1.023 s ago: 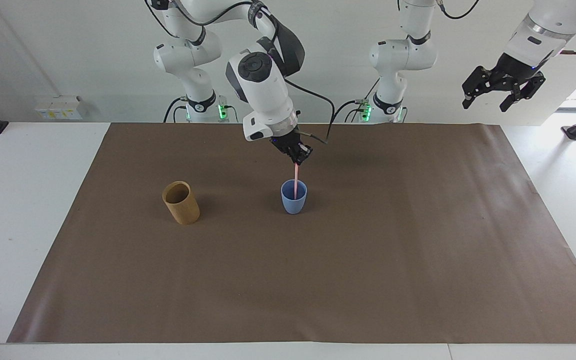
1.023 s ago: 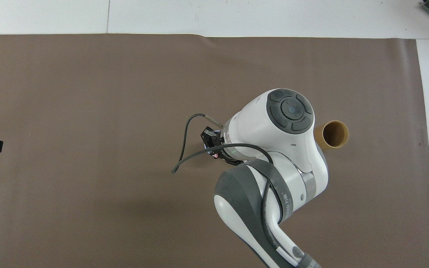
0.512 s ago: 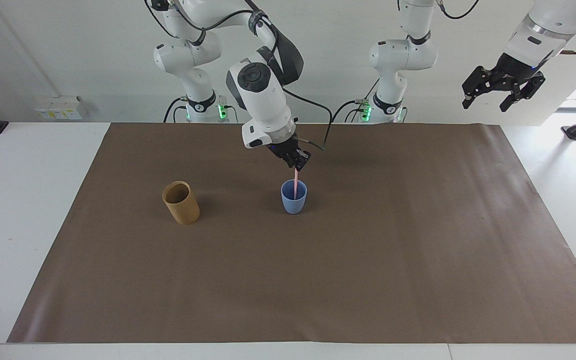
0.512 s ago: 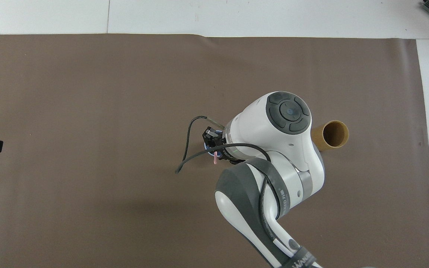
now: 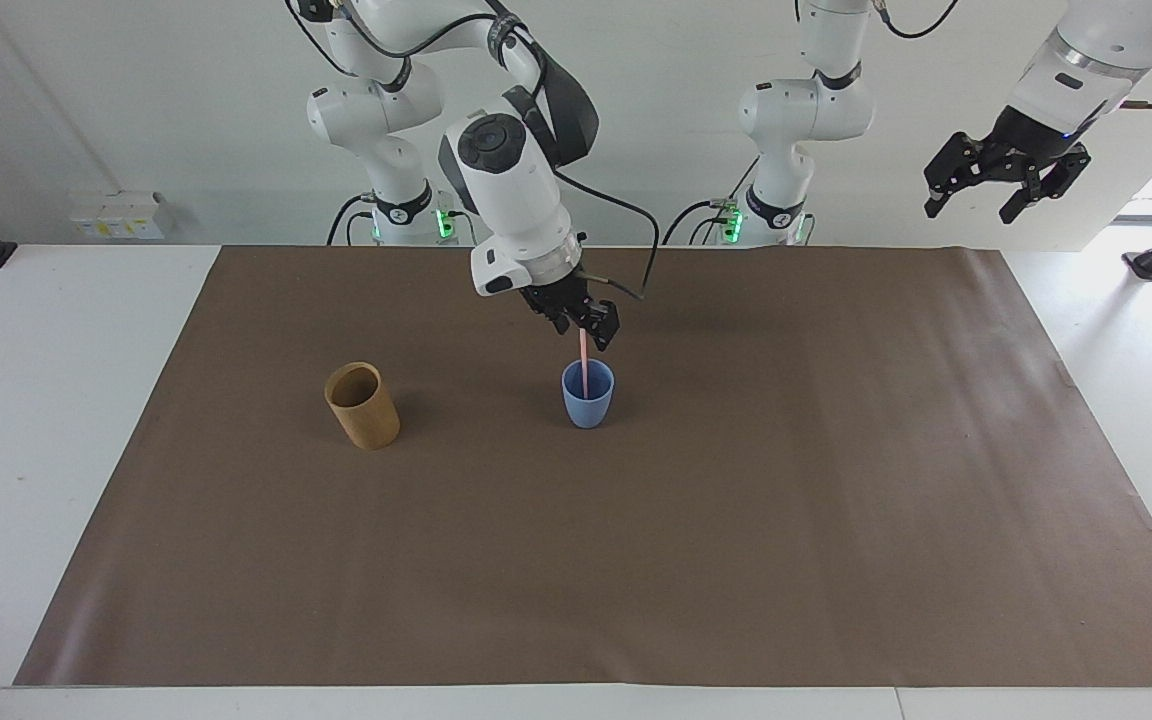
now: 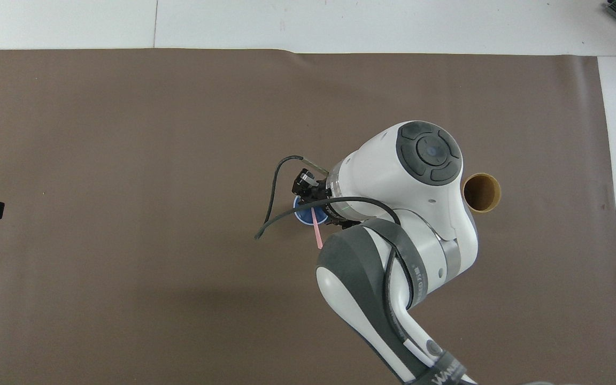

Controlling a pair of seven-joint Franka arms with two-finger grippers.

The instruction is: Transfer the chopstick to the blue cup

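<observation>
Now the chopstick (image 5: 585, 362) is seen standing in the blue cup (image 5: 588, 394), its lower end inside the cup and its upper part leaning out over the rim toward the robots. The blue cup is set upright on the brown mat (image 5: 736, 520), near the middle of the table (image 5: 56, 420). Just above the cup, the right gripper (image 5: 582, 322) is held over the chopstick's upper end; its fingers are seen parted, and the stick's tip lies between or just under them, though whether it is touched cannot be told. In the overhead view the cup (image 6: 301, 215) is mostly covered by the right gripper (image 6: 316, 200) and its wrist, while the chopstick (image 6: 316, 231) shows as a short pink line slanting out of it.

A tan cup (image 5: 363, 404) is placed upright on the mat, well apart from the blue cup, toward the right arm's end of the table.

The left gripper (image 5: 1004, 188) is kept raised high, off the mat at the left arm's end, waiting; its fingers are spread wide and nothing is held in them.
</observation>
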